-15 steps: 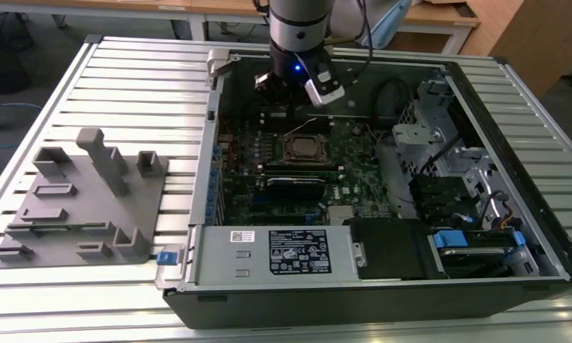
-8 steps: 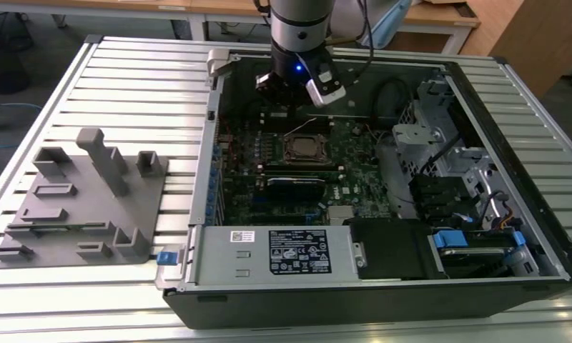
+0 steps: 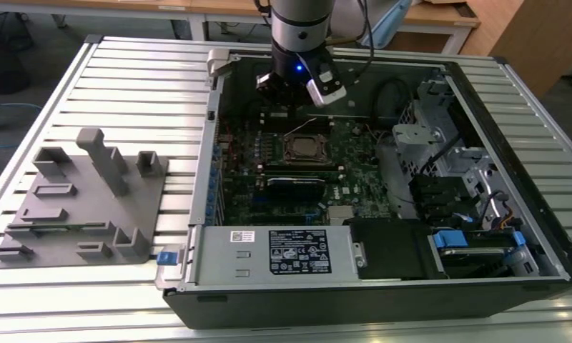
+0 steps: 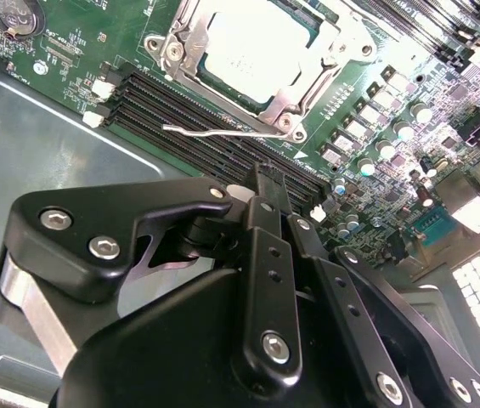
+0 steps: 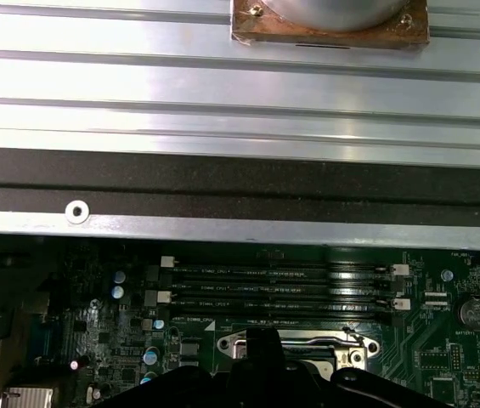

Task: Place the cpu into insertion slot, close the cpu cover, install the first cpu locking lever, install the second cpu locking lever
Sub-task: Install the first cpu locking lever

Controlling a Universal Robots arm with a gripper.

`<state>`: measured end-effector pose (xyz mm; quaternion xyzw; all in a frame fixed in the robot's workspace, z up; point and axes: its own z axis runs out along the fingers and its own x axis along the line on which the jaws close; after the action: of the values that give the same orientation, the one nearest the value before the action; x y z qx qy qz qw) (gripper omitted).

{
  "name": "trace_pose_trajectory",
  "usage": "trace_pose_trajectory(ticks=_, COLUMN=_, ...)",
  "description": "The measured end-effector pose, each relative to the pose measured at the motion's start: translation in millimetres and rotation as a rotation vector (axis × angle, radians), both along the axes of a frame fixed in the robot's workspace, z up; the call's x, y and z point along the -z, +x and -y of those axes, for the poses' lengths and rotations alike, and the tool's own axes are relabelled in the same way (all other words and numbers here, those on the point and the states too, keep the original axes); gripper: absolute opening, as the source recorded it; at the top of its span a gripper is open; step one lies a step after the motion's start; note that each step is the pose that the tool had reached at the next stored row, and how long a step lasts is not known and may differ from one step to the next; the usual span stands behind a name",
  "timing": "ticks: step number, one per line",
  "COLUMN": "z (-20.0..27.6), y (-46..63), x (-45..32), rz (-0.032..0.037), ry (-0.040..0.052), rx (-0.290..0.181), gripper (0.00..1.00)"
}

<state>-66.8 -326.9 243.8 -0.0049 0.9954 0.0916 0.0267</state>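
- The hand [image 4: 269, 183]: the two black fingers look pressed together at the tip, and we see nothing pinched between them.
- In the second wrist view the tip hangs over the long memory slots [image 4: 210, 119], just beside the insertion slot. We cannot tell whether it touches the board.
- In the exterior view the arm [image 3: 300, 28] stands upright over the far part of the open computer case [image 3: 202, 179]. The hand is inside the case, near the insertion slot [image 3: 305, 148].
- The cpu [image 4: 252, 55]: one, with a dull silver top, seated flat in the insertion slot.
- The cpu cover [image 4: 223, 85]: one silvery frame, lying down around the cpu, whose top shows through the window.
- The locking lever [image 4: 223, 129]: we count one thin wire clearly. It stands away from the socket edge, above the memory slots and between the socket and the hand.
- Memory slots: four, side by side, counted in the first wrist view.
- Coin battery [image 5: 475, 312]: one, on the green board.
- Black card [image 3: 296, 187]: one, on the near side of the socket in the exterior view.
- Grey fixture [image 3: 76, 200]: one, on the slatted tabletop [image 3: 143, 78], at the exterior view's left of the case.
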Motion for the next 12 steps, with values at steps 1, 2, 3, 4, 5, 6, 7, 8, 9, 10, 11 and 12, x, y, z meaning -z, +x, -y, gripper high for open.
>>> trace_pose_trajectory(ticks=1, z=0.0, y=0.0, x=0.0, rz=0.0000, ry=0.0000, rx=0.000, gripper=0.11)
trace_pose_trajectory(ticks=2, z=0.0, y=0.0, x=0.0, rz=0.0000, ry=0.0000, rx=0.000, gripper=0.11)
trace_pose_trajectory(ticks=3, z=0.0, y=0.0, x=0.0, rz=0.0000, ry=0.0000, rx=0.000, gripper=0.11)
trace_pose_trajectory(ticks=4, z=0.0, y=0.0, x=0.0, rz=0.0000, ry=0.0000, rx=0.000, gripper=0.11)
trace_pose_trajectory(ticks=5, z=-0.1, y=0.1, x=0.2, rz=0.0001, ry=0.0001, rx=0.000, gripper=0.11)
trace_pose_trajectory(ticks=6, z=0.0, y=0.1, x=1.4, rz=0.0001, ry=0.0000, rx=0.000, gripper=0.11)
trace_pose_trajectory(ticks=7, z=0.0, y=0.4, x=2.0, rz=0.0000, ry=0.0000, rx=0.000, gripper=0.11)
trace_pose_trajectory(ticks=8, z=0.0, y=1.0, x=2.5, rz=0.0000, ry=0.0000, rx=0.000, gripper=0.11)
trace_pose_trajectory(ticks=9, z=0.0, y=2.9, x=3.9, rz=0.0000, ry=0.0011, rx=0.000, gripper=0.11)
trace_pose_trajectory(ticks=10, z=0.0, y=3.9, x=4.7, rz=0.0000, ry=0.0042, rx=0.000, gripper=0.11)
trace_pose_trajectory(ticks=11, z=0.1, y=4.9, x=5.4, rz=-0.0002, ry=0.0095, rx=0.000, gripper=0.11)
trace_pose_trajectory(ticks=12, z=0.1, y=5.9, x=6.0, rz=-0.0002, ry=0.0166, rx=0.000, gripper=0.11)
